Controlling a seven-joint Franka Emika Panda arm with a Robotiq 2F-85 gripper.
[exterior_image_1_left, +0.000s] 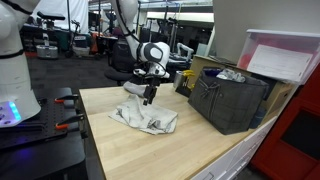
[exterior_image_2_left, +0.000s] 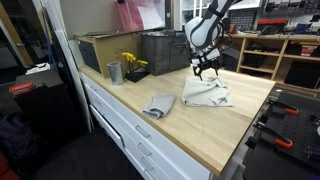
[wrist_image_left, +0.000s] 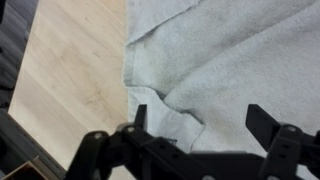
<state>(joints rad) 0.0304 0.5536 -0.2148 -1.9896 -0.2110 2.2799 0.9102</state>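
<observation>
The tool (wrist_image_left: 200, 125) hangs open, jaws spread wide and gripping nothing, just above a crumpled gray cloth (wrist_image_left: 230, 60). The cloth lies on the wooden table (wrist_image_left: 70, 80). In an exterior view a dark crate (exterior_image_1_left: 228, 100) stands to its right.

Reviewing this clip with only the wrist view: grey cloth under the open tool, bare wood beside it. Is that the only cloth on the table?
Observer: No. A smaller grey cloth lies folded, apart from the big cloth.
Operator: Anything else on the table?
Observer: A metal cup stands past the smaller grey cloth.
Operator: Anything tall near the arm?
Observer: A dark crate stands near the tool, beside the big cloth.
</observation>
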